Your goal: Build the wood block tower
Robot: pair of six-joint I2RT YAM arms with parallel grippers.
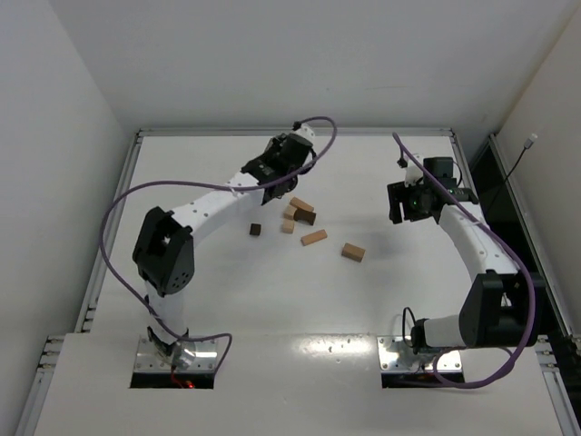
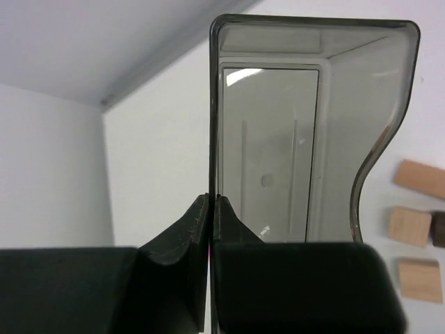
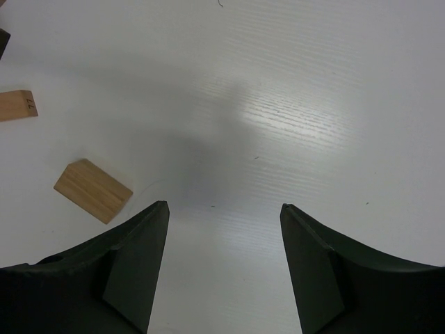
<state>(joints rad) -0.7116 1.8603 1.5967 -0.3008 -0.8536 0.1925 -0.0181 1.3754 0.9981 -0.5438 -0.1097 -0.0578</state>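
Only the left wrist view shows left pincer clamped on grey box; right pincer gapes.

This is a robotics lab cell: a white worktop boxed in by plain white panels at 9, 12 and 3 o'clock, edged with metal rails. Two cabled robot arms are bolted down at 6 o'clock.

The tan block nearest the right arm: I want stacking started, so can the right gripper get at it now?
Probably yes: the right gripper is open and empty, with bare table between it and that tan block.
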